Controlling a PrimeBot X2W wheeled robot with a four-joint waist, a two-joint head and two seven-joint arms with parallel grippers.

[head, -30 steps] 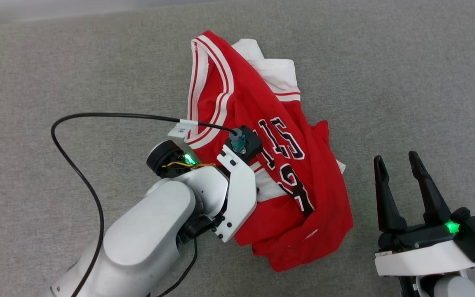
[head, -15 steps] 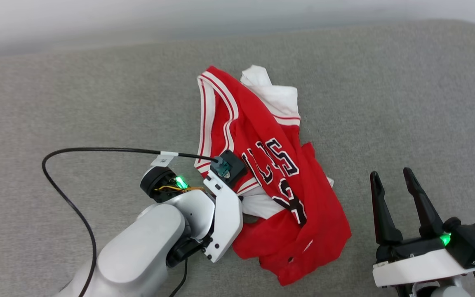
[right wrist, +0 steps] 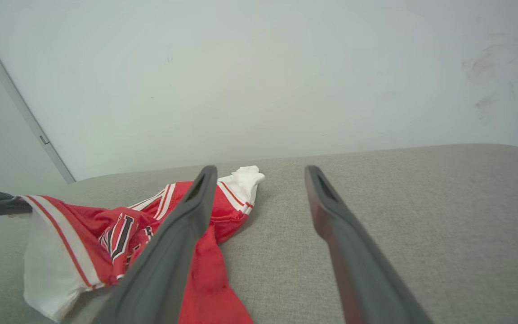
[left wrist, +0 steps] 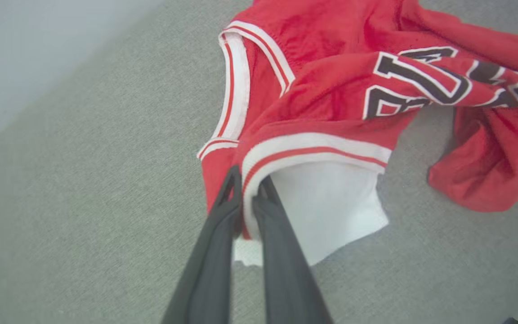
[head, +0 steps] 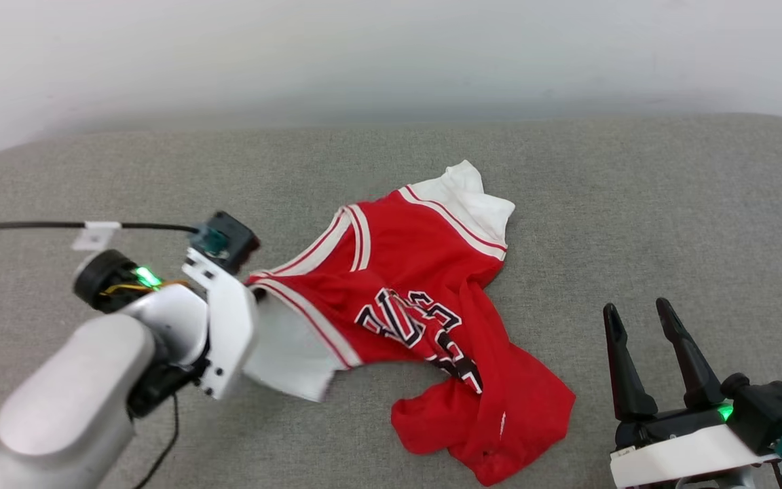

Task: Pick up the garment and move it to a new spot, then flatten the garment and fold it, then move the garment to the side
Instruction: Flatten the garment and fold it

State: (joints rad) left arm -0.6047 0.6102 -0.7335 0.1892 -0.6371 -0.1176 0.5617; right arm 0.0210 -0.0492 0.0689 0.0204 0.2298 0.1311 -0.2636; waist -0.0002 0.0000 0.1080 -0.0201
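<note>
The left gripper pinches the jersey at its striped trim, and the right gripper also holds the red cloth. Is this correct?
No: the right gripper stands open and empty, as the right wrist view shows. The left gripper does pinch the jersey's trim.

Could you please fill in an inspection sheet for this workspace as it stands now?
Surface: the surface is grey woven fabric.
Job's things: jersey, crumpled, lettering up, one end raised.
Clutter: nothing seen.
Grippers: left gripper shut on the jersey's striped trim by a white sleeve; right gripper open, apart from the jersey, holding nothing.
Cables: black cable with a white tag runs to the left wrist.
Surroundings: pale wall behind the surface.
</note>
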